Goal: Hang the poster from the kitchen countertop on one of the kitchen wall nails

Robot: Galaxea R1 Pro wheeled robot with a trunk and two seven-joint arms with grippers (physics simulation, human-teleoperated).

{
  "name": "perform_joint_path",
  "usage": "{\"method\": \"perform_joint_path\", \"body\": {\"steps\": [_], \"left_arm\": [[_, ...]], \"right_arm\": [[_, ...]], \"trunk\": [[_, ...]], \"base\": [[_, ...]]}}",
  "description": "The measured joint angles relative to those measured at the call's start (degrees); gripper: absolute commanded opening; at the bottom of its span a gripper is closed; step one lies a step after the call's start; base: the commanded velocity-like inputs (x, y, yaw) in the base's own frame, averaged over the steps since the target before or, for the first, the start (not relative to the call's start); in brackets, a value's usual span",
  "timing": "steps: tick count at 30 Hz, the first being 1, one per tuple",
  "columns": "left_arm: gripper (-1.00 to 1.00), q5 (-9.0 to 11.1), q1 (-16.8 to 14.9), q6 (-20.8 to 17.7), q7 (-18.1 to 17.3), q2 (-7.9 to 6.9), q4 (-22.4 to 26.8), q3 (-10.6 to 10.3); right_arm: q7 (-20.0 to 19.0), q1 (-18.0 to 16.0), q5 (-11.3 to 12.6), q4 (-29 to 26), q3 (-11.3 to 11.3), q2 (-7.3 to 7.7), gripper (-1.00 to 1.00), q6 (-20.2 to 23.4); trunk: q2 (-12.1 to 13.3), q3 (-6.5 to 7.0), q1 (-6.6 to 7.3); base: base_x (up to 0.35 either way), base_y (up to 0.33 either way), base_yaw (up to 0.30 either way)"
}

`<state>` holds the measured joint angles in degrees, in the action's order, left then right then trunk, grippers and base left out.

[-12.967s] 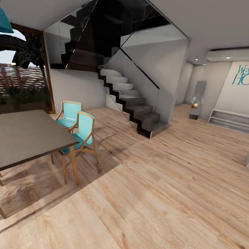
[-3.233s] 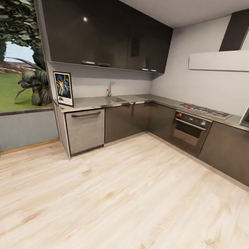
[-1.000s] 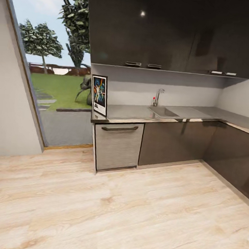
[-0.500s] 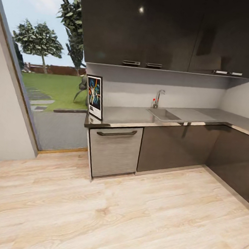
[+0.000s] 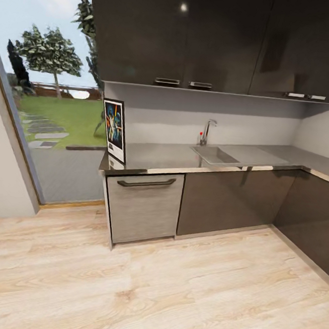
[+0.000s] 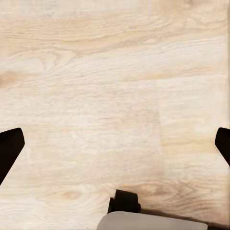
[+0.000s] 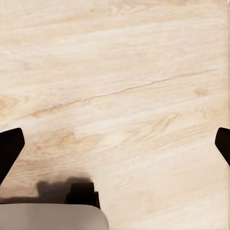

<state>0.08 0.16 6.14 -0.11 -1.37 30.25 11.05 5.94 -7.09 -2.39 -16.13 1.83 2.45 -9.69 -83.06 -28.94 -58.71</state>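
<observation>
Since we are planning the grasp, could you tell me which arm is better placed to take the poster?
Probably the left: the poster stands at the countertop's left end, left of view centre. Both grippers, left and right, hang open over floor.

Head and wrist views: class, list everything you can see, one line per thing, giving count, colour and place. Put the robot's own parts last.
Poster: one, black frame, white border, dark blue art; upright at the countertop's left end.
Countertop: one, grey metal; L-shaped, over the lower cabinets.
Sink: one, grey; inset in the countertop.
Tap: one, chrome; behind the sink.
Upper cabinets: a row, dark glossy; above the countertop.
Lower cabinets: a row, dark; under the countertop.
Dishwasher front: one, brushed grey, dark handle; below the poster.
Window: one; left of the cabinets, showing lawn and trees.
Floor: light wood.
Left gripper: black fingertips wide apart over the floor.
Right gripper: the same, open over the floor.
</observation>
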Motion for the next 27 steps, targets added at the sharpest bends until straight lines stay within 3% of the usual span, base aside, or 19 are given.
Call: {"method": "perform_joint_path", "body": {"steps": [1, 6, 7, 8, 9, 10, 16, 18, 20, 22, 24, 25, 27], "left_arm": [[1.00, 0.0, 0.0, 3.2, 0.0, 0.05, 0.9, -0.2], [1.00, 0.0, 0.0, 5.4, 0.0, 0.12, 6.7, -0.3], [1.00, -0.1, 0.0, 5.1, 0.0, 0.27, 12.3, -0.2], [1.00, -0.1, 0.0, 4.2, 0.0, 0.34, 23.4, -0.2], [1.00, -0.1, 0.0, 2.8, 0.0, 0.42, 32.3, -0.3], [1.00, -0.1, 0.0, -1.1, 0.0, 0.78, 35.6, -0.5], [1.00, 0.0, 0.0, -13.7, 1.0, 3.07, 50.7, -0.8], [1.00, 0.0, -0.7, -17.1, 3.1, 4.22, 54.7, -0.9], [1.00, 0.0, -4.1, -19.2, 6.2, 4.91, 56.7, -1.0], [1.00, 0.0, -11.0, -24.4, 9.4, 5.35, 57.9, -1.0], [1.00, 0.1, -15.0, -28.6, 10.4, 5.46, 58.2, -1.0], [1.00, 0.1, -18.9, -32.8, 11.0, 5.53, 58.3, -1.1], [1.00, 0.0, -23.7, -36.2, 11.4, 5.57, 58.2, -1.1]], "right_arm": [[0.0, 0.0, 0.0, -0.1, -0.1, 0.16, 1.00, -0.1], [0.1, 0.0, 0.0, -0.3, -0.3, 0.40, 1.00, -0.1], [0.2, 0.0, 0.1, -0.4, -0.5, 1.52, 1.00, -5.1], [0.3, 0.0, 0.2, -0.4, -0.5, 1.76, 1.00, -6.4], [0.3, 0.0, 0.2, -0.4, -0.5, 1.99, 1.00, -7.6], [0.4, 0.0, 0.3, -0.4, -0.6, 2.41, 1.00, -9.5], [0.6, 0.0, 0.5, -0.9, -1.0, 4.08, 1.00, -12.3], [0.7, 0.0, 0.6, -1.9, -2.8, 4.93, 1.00, -12.8], [0.7, 0.0, 0.6, -3.9, -6.2, 5.37, 1.00, -13.1], [0.5, 0.2, 0.6, -7.4, -10.8, 5.64, 1.00, -13.3], [0.4, 0.8, 0.6, -9.1, -12.3, 5.71, 1.00, -13.4], [0.4, 1.7, 0.7, -11.0, -13.4, 5.75, 1.00, -13.6], [0.4, 3.3, 0.7, -13.5, -14.1, 5.77, 1.00, -14.7]], "trunk": [[0.0, 0.00, -0.02], [0.0, 0.00, -0.02], [0.0, 0.00, -0.02], [0.0, 0.00, -0.02], [0.0, 0.01, -0.02], [0.0, 0.00, -0.02], [0.0, 0.00, -0.02], [0.0, 0.02, -0.02], [0.0, 0.02, -0.02], [0.0, 0.03, -0.03], [0.0, 0.02, -0.02], [0.0, 0.02, -0.02], [0.0, 0.02, -0.02]], "base": [[0.028, -0.009, 0.000], [0.014, -0.004, 0.000], [0.002, -0.001, 0.000], [0.001, 0.000, 0.000], [0.000, 0.000, 0.000], [0.000, 0.000, 0.000], [0.000, 0.000, 0.000], [0.000, 0.000, 0.000], [0.000, 0.000, 0.000], [0.000, 0.000, 0.000], [0.000, 0.000, 0.000], [0.000, 0.000, 0.000], [0.000, 0.000, 0.000]]}}
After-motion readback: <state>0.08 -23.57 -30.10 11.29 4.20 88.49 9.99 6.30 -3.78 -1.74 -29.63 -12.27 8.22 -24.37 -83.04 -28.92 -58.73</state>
